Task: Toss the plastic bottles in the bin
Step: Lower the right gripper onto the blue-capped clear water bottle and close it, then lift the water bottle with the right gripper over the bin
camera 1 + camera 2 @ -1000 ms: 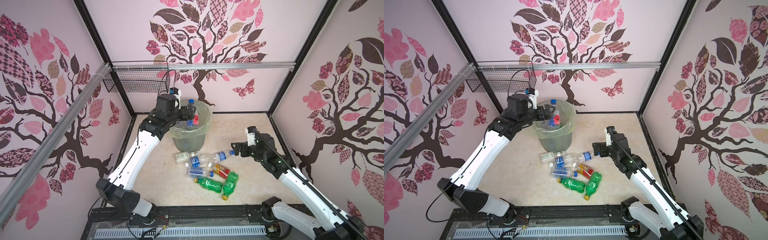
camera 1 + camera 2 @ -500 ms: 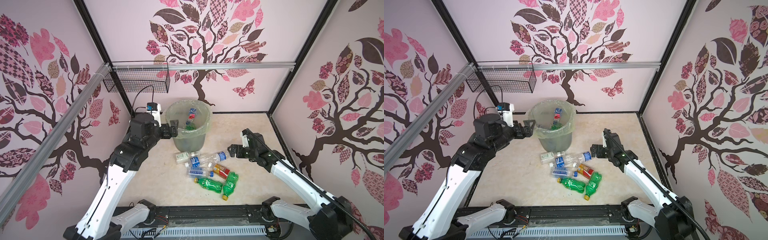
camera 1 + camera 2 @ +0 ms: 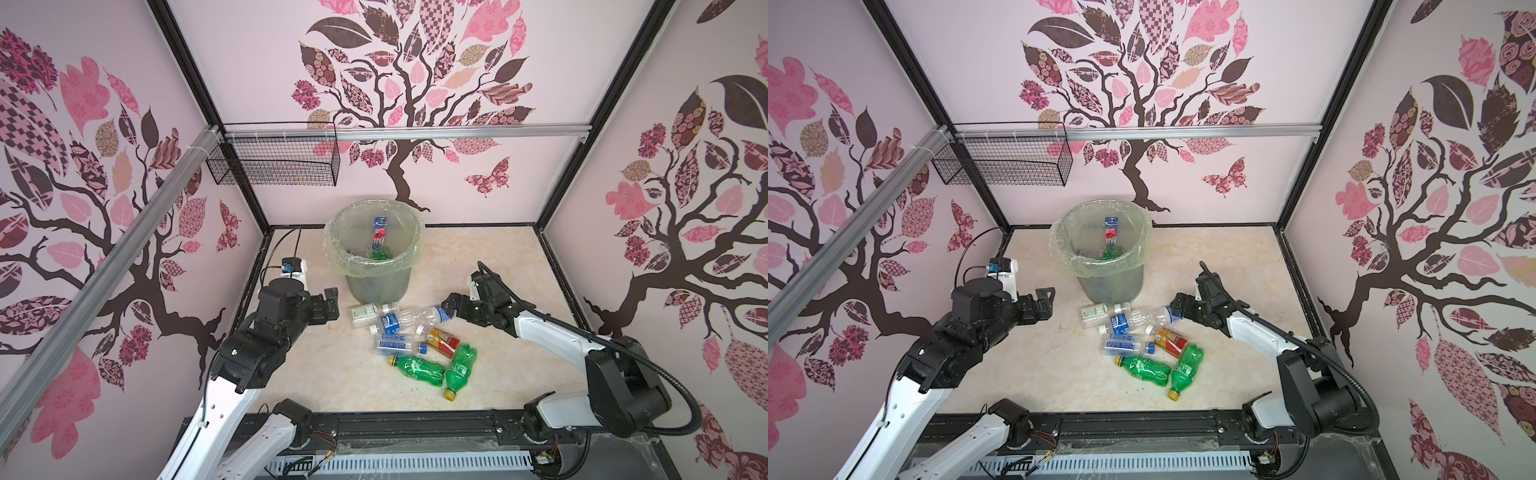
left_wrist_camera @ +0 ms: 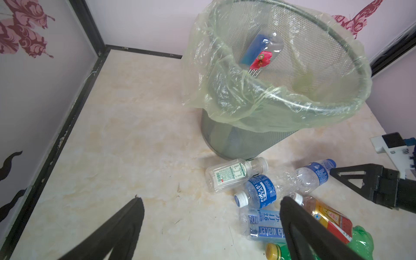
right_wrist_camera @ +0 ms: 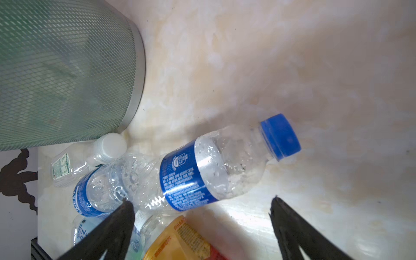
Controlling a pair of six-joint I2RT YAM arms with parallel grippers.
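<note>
Finding the bin (image 3: 376, 291) (image 3: 1113, 289) upright toward 12 o'clock on the table (image 3: 490, 257), with a clear bag folded over its rim. Seeing inside it a clear bottle with a blue and red label (image 3: 379, 232) leaning on the far wall, and a green bottle in the bin (image 3: 380, 252) lower down.

Counting seven more bottles lying loose and packed close at 5 to 6 o'clock from the bin:
- a white-labelled bottle (image 3: 363, 311) by the bin's foot
- a white-capped blue-labelled bottle (image 3: 390, 323) against it
- a crumpled blue-capped bottle (image 3: 430, 316) at 5 o'clock
- a soda water bottle (image 3: 392, 344) farther out
- an amber red-labelled bottle (image 3: 444, 341) farther out
- a green bottle with its cap toward 9 o'clock (image 3: 417, 369)
- a green bottle with its cap toward 6 o'clock (image 3: 459, 368)

Finding the left gripper (image 3: 330, 305) (image 4: 210, 200) at 8 o'clock from the bin, near the white-labelled bottle but apart from it, jaws spread wide, holding nothing.

Finding the right gripper (image 3: 451, 307) (image 5: 201, 200) at 4 o'clock from the bin, low over the table, jaws likewise wide apart and empty. Seeing its fingertips just beside the crumpled blue-capped bottle (image 5: 202, 171), which lies ahead of the spread fingers (image 5: 117, 225), unclamped. Cannot tell whether touching.
</note>
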